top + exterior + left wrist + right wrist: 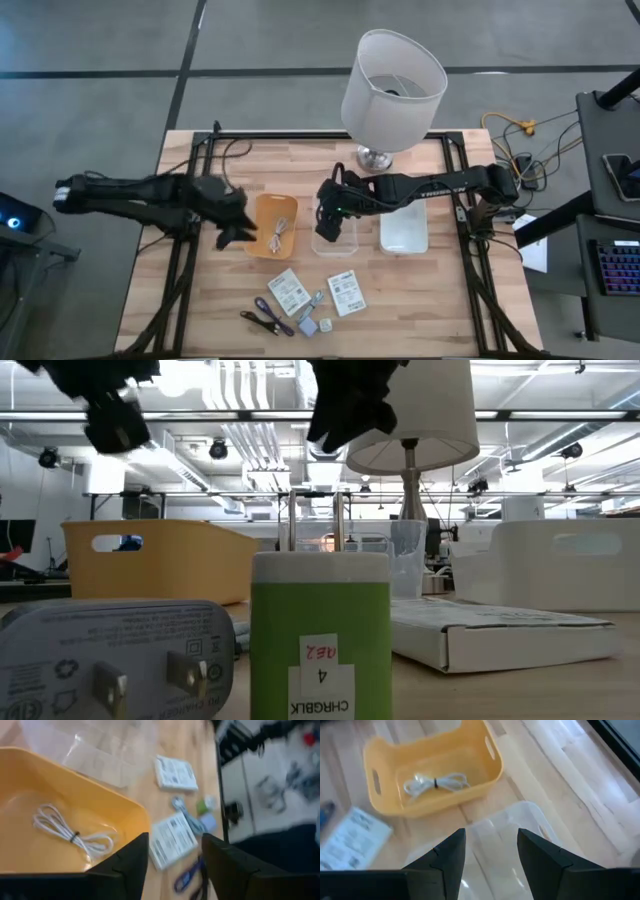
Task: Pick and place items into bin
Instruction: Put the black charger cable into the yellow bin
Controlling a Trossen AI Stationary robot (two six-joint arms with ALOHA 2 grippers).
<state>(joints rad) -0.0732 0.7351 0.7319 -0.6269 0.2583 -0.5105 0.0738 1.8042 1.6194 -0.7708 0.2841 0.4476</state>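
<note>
A pale grey cable (pixel 280 236) lies coiled on the floor of the yellow bin (pixel 262 208); it also shows in the left wrist view (pixel 70 836) and the right wrist view (pixel 436 783). Two flat white packets (pixel 289 291) (pixel 347 292), dark purple cords (pixel 268 319) and small cubes (pixel 308 325) lie on the table near its front edge. My left gripper (pixel 236 233) (pixel 172 862) is open and empty, raised at the yellow bin's left side. My right gripper (pixel 330 218) (pixel 490 852) is open and empty above the clear bin (pixel 512 827).
A big white lamp (pixel 392 88) stands at the table's far edge. A white bin (pixel 404 228) sits right of the clear bin (pixel 336 240). In the low view a green cube (pixel 320 635) and a grey plug (pixel 110 660) stand close to the camera.
</note>
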